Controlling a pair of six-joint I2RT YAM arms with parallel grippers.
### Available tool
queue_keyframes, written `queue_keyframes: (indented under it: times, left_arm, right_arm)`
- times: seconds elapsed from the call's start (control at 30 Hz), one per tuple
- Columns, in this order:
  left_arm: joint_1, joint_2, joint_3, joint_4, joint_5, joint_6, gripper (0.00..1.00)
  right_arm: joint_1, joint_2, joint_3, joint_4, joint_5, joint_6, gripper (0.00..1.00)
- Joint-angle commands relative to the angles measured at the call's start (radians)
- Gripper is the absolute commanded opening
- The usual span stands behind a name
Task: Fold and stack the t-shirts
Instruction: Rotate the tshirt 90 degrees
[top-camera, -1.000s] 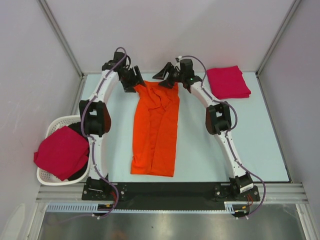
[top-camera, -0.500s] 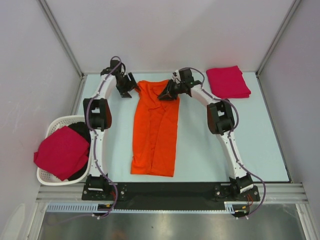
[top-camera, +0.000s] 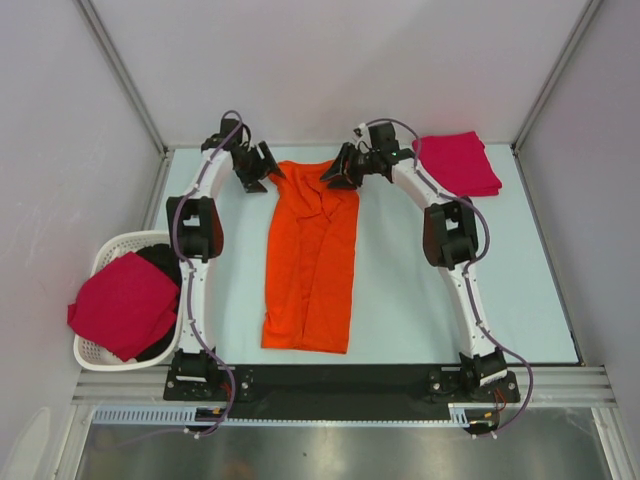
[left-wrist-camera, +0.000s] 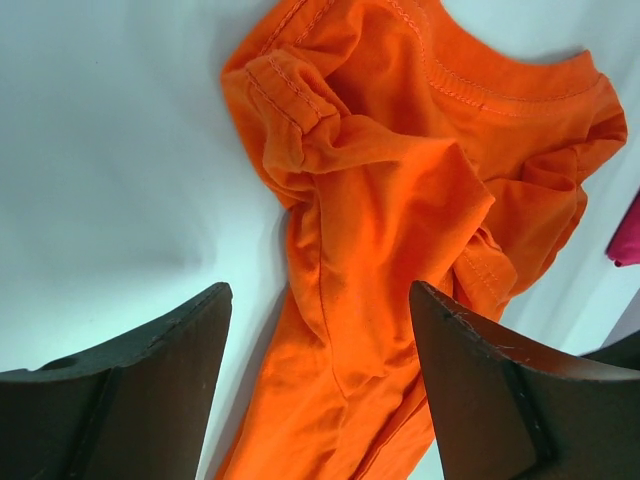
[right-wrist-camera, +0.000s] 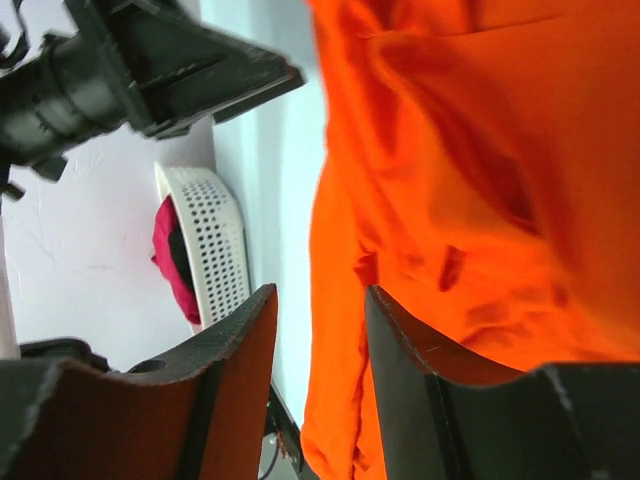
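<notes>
A pale blue-green desk (top-camera: 500, 280) fills the middle, boxed in by plain white panels: a back wall (top-camera: 340, 70) at 12 o'clock, a left wall (top-camera: 60, 150) at 9 and a right wall (top-camera: 600, 200) at 3. Slanted aluminium posts (top-camera: 120, 75) mark the far corners at 11 and 1. At 6 o'clock a black rail (top-camera: 340, 382) edges the desk, with a brushed metal sheet (top-camera: 340, 450) below it. The light is soft and even, the shadows faint.

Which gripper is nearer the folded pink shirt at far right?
Right. Right gripper: over the orange shirt's far end, left of the folded pink shirt. Left gripper: farther left.
</notes>
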Motion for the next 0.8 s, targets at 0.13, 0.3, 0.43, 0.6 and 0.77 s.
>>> queue_keyframes:
  times: [0.13, 0.3, 0.43, 0.6, 0.77]
  left_arm:
    - [0.018, -0.068, -0.019, 0.034, 0.039, -0.005, 0.79]
    - [0.018, -0.071, -0.03, 0.034, 0.047, 0.0, 0.8]
    - [0.02, -0.076, -0.03, 0.036, 0.049, 0.003, 0.81]
    - [0.02, -0.079, -0.045, 0.048, 0.073, 0.001, 0.82]
    - [0.02, -0.085, -0.068, 0.053, 0.082, 0.009, 0.83]
  right_arm:
    - [0.06, 0.044, 0.073, -0.01, -0.032, 0.016, 0.44]
    - [0.068, 0.053, 0.058, -0.068, 0.003, -0.051, 0.43]
    - [0.066, 0.067, 0.052, -0.085, 0.017, -0.064, 0.44]
    - [0.054, 0.087, -0.038, 0.121, -0.125, 0.12, 0.43]
    - [0.04, 0.093, -0.128, 0.337, -0.205, 0.26, 0.43]
